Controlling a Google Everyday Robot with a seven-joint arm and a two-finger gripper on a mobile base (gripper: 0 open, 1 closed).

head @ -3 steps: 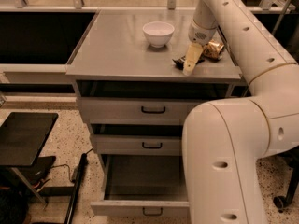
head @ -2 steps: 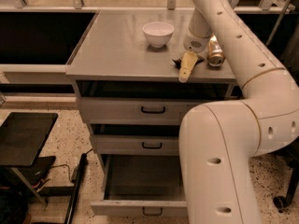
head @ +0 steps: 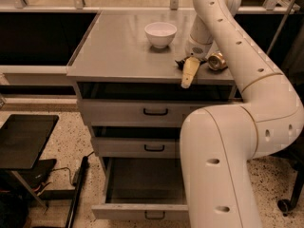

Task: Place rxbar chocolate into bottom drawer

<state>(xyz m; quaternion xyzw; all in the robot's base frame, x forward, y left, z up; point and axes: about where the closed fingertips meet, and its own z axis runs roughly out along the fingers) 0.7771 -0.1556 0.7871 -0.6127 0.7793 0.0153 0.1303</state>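
Low at centre, the bottom drawer [head: 142,212] stands pulled out. Up on the cabinet top [head: 118,51], past the white bowl [head: 160,33], the rxbar chocolate [head: 181,62] lies at the upper-left side of the gripper [head: 189,74], which points down at the front edge. Whether it's clamped or loose, can't tell. The gold can [head: 217,61] sits just right.
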